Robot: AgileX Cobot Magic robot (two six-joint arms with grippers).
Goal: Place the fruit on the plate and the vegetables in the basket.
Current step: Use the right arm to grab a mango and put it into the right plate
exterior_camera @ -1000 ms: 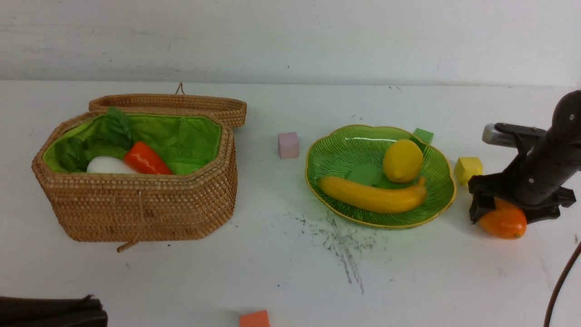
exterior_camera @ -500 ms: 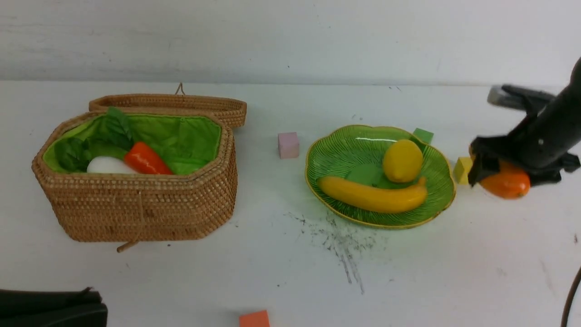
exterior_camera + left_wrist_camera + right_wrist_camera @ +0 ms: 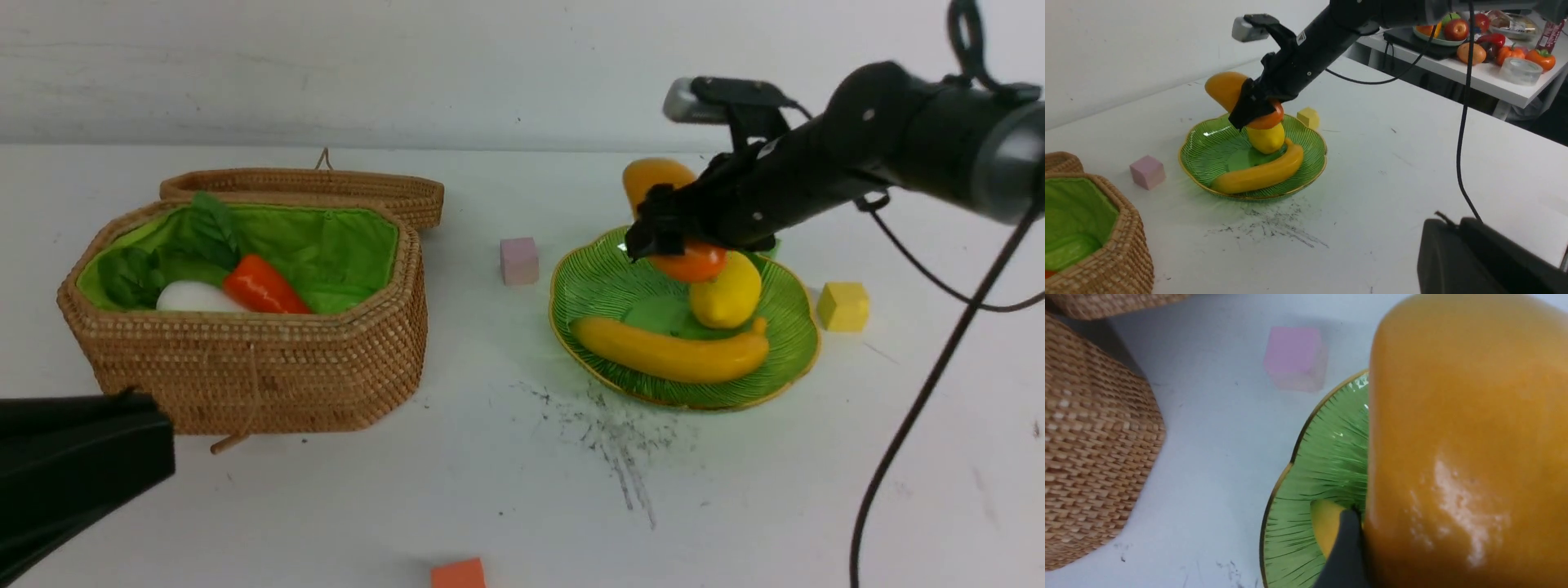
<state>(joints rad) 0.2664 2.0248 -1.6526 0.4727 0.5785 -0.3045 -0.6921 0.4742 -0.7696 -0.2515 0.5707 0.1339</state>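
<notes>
Left wrist view shows right end effector [image 3: 1255, 109] clamping mango [image 3: 1224, 87] above plate [image 3: 1208, 143].

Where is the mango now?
In the front view, the mango is held in the right hand, above the plate, just over the lemon.

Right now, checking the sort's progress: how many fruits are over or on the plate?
3: the banana and lemon lie on the plate; the mango hangs above it, held in the right gripper.
</notes>
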